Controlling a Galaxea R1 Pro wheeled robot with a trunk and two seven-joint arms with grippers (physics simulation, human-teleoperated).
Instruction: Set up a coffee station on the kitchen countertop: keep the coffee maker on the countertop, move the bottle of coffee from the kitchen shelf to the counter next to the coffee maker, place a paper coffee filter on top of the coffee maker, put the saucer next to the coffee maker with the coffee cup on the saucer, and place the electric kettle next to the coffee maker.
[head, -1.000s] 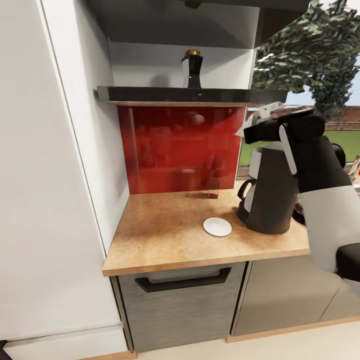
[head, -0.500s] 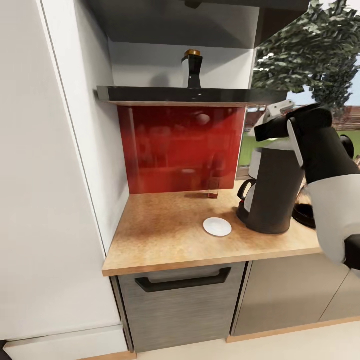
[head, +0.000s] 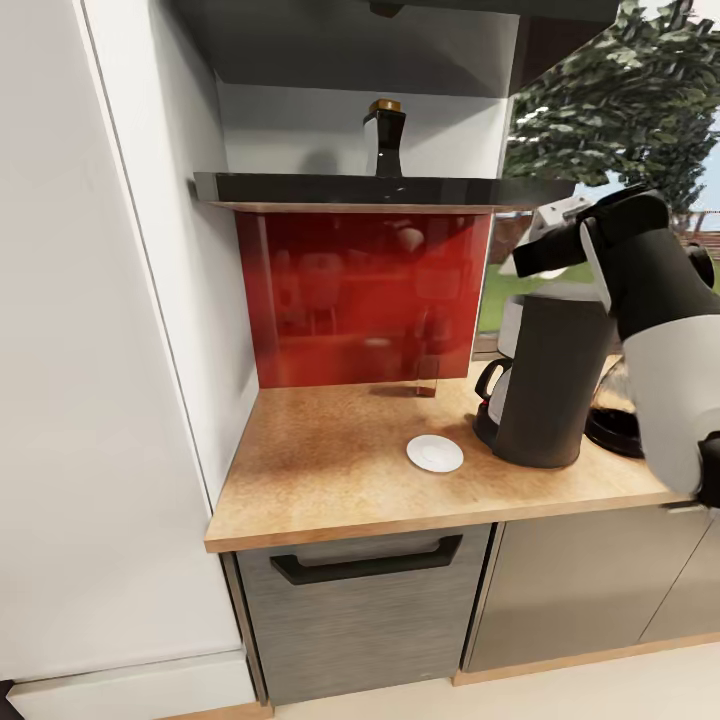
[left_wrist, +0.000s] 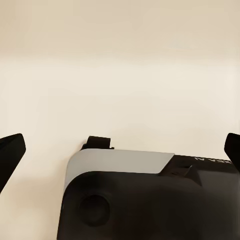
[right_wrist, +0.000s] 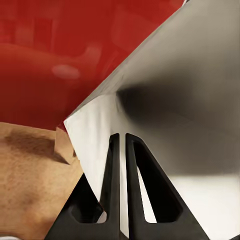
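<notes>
The dark-grey coffee maker (head: 540, 385) stands on the kitchen countertop (head: 330, 480). Just above its flat top my right gripper (head: 532, 258) is shut on the white paper coffee filter (head: 553, 222). In the right wrist view the two fingers (right_wrist: 114, 185) pinch the filter sheet (right_wrist: 185, 140) between them. The white saucer (head: 435, 454) lies bare to the left of the coffee maker. The black bottle of coffee (head: 386, 140) stands on the kitchen shelf (head: 300, 188). The glass electric kettle (head: 612, 410) peeks out behind my right arm. The coffee cup is out of view. My left gripper (left_wrist: 120, 150) hangs open over pale floor.
A red glossy backsplash (head: 350, 295) closes the back of the counter, with a tiny clear glass item (head: 427, 386) at its foot. A white tall panel (head: 110, 350) walls the left side. Dark drawer fronts (head: 360, 600) sit below the worktop.
My right arm has swung to the right with the filter, carrying it from beside the coffee maker's upper left to above its top. The kettle now shows behind the arm.
</notes>
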